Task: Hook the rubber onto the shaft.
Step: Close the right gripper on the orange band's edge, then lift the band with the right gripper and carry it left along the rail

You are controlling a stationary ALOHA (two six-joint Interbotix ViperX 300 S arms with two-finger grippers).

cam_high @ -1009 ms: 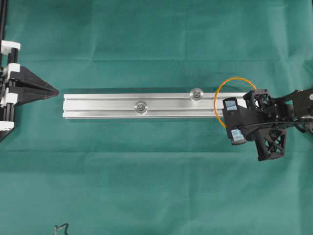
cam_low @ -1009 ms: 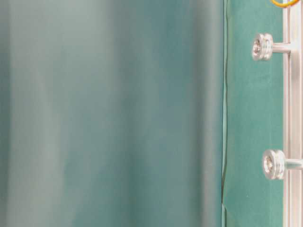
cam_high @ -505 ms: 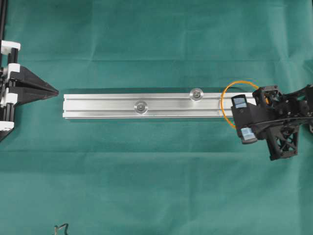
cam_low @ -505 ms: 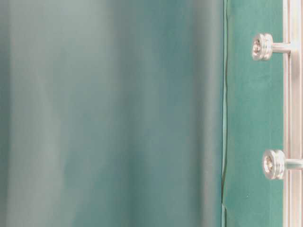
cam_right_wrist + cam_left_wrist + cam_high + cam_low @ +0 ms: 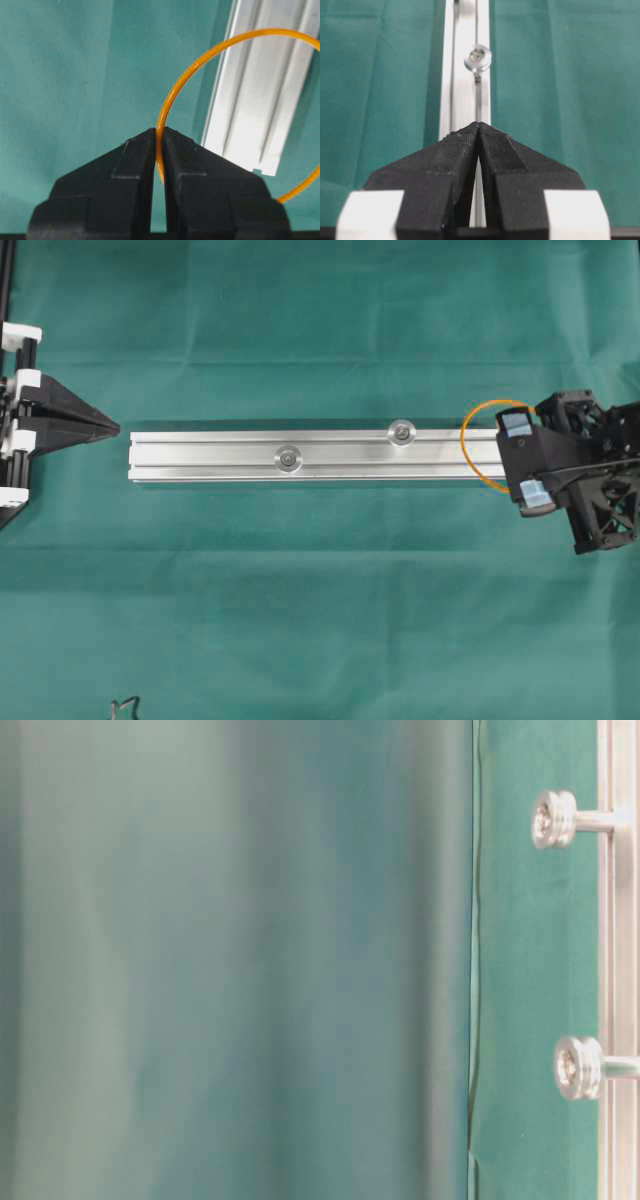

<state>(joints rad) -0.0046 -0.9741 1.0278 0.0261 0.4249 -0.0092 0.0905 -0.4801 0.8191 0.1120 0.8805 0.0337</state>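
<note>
Left gripper [image 5: 112, 427], jaws closed and empty, off the left end of the aluminium rail [image 5: 220, 457] on the green counter [image 5: 320, 620]; two shafts [image 5: 288, 455] [image 5: 402, 431] standing on the rail; right gripper [image 5: 159, 131], jaws pinched on the orange rubber [image 5: 470, 450], whose loop circles the rail's right end.

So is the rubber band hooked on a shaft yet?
Not yet. The rubber band hangs as an open loop over the rail's end, pinched in the right hand, clear of both shafts.
</note>
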